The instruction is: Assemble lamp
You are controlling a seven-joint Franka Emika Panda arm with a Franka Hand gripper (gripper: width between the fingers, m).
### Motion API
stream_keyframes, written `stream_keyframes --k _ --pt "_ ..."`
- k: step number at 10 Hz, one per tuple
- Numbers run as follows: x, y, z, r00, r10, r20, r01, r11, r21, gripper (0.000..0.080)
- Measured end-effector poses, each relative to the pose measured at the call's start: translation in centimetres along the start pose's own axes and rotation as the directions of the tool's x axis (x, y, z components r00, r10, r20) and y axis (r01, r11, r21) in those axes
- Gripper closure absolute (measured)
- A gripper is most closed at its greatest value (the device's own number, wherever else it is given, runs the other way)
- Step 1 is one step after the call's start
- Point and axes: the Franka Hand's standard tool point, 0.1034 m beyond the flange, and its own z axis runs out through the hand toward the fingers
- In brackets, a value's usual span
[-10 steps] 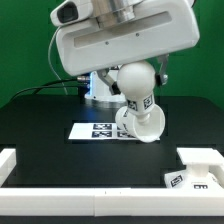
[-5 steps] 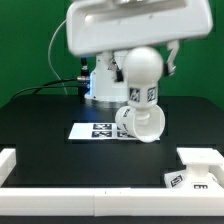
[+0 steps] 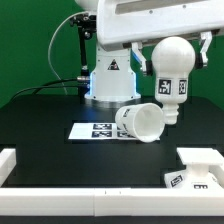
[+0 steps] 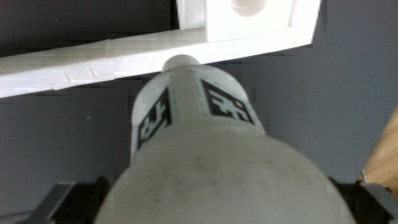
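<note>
My gripper (image 3: 176,52) is shut on the round white bulb (image 3: 172,75) and holds it in the air, neck down, tags on the neck. In the wrist view the bulb (image 4: 205,140) fills most of the picture between my dark fingers (image 4: 68,200). The truncated-cone shade (image 3: 140,122) lies on its side on the black table, below the bulb and toward the exterior view's left. The blocky base (image 3: 198,170) sits at the front right; in the wrist view it (image 4: 258,25) shows beyond the bulb's neck, with a round hole in it.
The marker board (image 3: 92,130) lies beside the shade on the exterior view's left. A low white rail (image 3: 90,196) runs along the table's front and left edges; it also shows in the wrist view (image 4: 89,72). The arm's pedestal (image 3: 110,82) stands behind.
The arm has risen and swung toward the exterior view's right with the bulb in it, from above the shade toward the base's side. The shade and base have not moved.
</note>
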Motion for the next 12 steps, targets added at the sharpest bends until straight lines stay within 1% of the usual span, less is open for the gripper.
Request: stream_keyframes --k 1,3,4,8,9,11,12 --pt "-0.5 -1.3 0.6 1.0 -0.027 0.01 0.027 1.0 0.005 0.0225" --pt "-0.8 -3.6 1.9 0.998 -0.047 0.032 0.047 0.999 0.021 0.0225" --pt "-0.9 -4.4 2.7 0.998 -0.038 0.042 0.037 0.999 0.027 0.0225" --pt "-1.1 -4.3 2.9 0.998 -0.047 0.045 0.046 0.999 0.026 0.0225" --pt "-1.4 -4.4 3.3 0.998 -0.045 0.054 0.044 0.999 0.026 0.0225" --pt "-2.3 -5.1 4.2 0.996 -0.057 0.066 0.055 0.998 0.03 0.0225" --pt "-2.5 -5.0 4.3 0.996 -0.061 0.07 0.059 0.998 0.029 0.0225"
